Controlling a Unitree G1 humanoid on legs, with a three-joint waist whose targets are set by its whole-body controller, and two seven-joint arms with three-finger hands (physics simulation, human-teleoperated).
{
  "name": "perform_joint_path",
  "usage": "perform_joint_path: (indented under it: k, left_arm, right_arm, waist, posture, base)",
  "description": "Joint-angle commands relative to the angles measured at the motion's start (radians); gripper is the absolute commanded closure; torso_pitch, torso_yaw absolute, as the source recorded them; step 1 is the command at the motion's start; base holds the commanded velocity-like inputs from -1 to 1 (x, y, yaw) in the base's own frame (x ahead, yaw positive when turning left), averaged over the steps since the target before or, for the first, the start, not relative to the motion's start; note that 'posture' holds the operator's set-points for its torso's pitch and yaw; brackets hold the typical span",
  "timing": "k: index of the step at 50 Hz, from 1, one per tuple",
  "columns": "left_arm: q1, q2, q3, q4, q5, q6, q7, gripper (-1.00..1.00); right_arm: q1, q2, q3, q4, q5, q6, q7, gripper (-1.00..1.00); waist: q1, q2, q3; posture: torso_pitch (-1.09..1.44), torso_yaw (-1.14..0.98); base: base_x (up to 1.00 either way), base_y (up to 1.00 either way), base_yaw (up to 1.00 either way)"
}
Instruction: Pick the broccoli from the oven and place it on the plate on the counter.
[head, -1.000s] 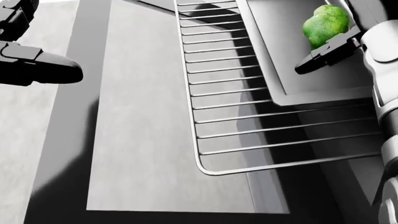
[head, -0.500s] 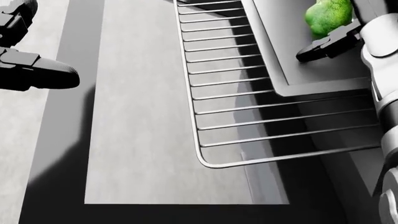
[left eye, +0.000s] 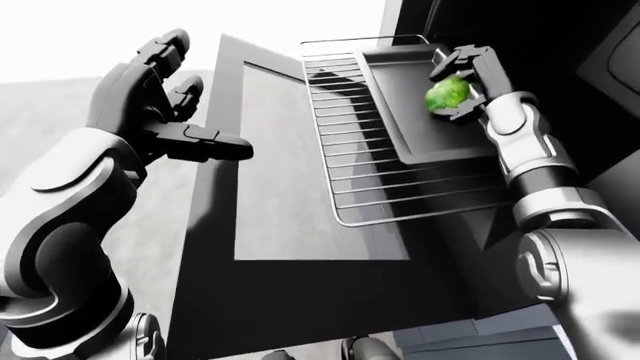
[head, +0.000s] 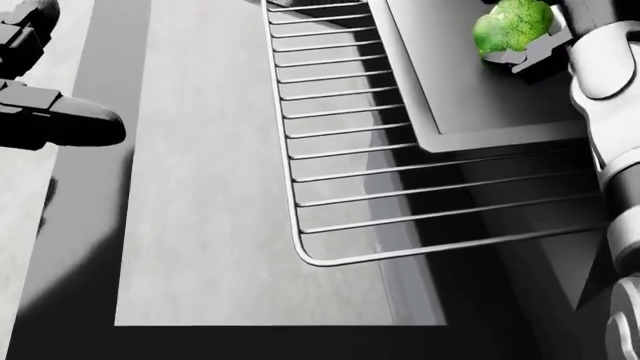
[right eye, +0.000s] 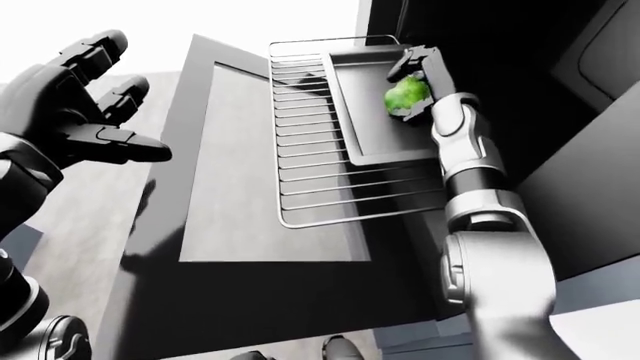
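Observation:
The green broccoli (left eye: 447, 95) lies on a grey baking tray (left eye: 395, 112) at the upper right of the left-eye view. The tray rests on a wire oven rack (left eye: 372, 187) pulled out over the open oven door (left eye: 280, 217). My right hand (left eye: 443, 88) reaches into the oven, with fingers curled over the broccoli's top and the thumb pressed under it. In the head view the broccoli (head: 512, 24) sits at the top right with the thumb (head: 530, 54) against it. My left hand (left eye: 205, 105) is open and empty, held above the door's left edge. No plate shows.
The dark oven cavity (left eye: 520, 30) opens at the upper right. A dark cabinet front (right eye: 600, 180) stands to the right of my right arm. Grey floor (left eye: 30, 127) lies to the left of the door.
The camera has shifted, so the rack slides left in the head view. My right thumb has closed up under the broccoli. The left hand has hardly moved.

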Motion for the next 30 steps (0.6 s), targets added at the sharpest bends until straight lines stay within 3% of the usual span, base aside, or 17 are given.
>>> perform_joint_path:
  k: [1, 9, 16, 22, 30]
  left_arm:
    - [-0.029, 0.015, 0.015, -0.020, 0.002, -0.037, -0.001, -1.00]
    - [-0.038, 0.015, 0.015, -0.025, -0.005, -0.023, 0.006, -1.00]
    - [-0.048, 0.015, 0.021, -0.030, -0.013, -0.014, 0.014, -1.00]
    - [-0.038, 0.015, 0.015, -0.028, -0.013, -0.028, 0.012, -1.00]
    - [-0.063, 0.017, 0.018, -0.035, -0.024, -0.002, 0.024, -1.00]
  right_arm:
    - [0.013, 0.006, 0.035, 0.038, -0.073, 0.008, 0.024, 0.24]
    - [-0.002, 0.012, 0.015, 0.024, -0.097, -0.011, 0.016, 0.69]
    - [-0.040, 0.010, 0.006, -0.012, -0.091, -0.017, 0.027, 0.79]
    - [-0.068, 0.009, 0.004, -0.048, -0.089, -0.013, 0.042, 1.00]
    - [-0.107, 0.014, -0.013, -0.113, -0.050, -0.001, 0.085, 1.00]
  waist:
    - [0.002, 0.006, -0.021]
    - [0.005, 0.002, -0.023]
    - [0.010, 0.001, -0.016]
    - [0.011, 0.003, -0.005]
    - [0.016, 0.006, 0.015]
  posture:
    - [0.67, 0.00]
    - [0.72, 0.00]
    - [0.72, 0.00]
    - [0.72, 0.00]
    - [0.72, 0.00]
  base:
    - [0.00, 0.00, 0.00]
    - [0.00, 0.00, 0.00]
    - [0.00, 0.00, 0.00]
    - [0.00, 0.00, 0.00]
    - [0.00, 0.00, 0.00]
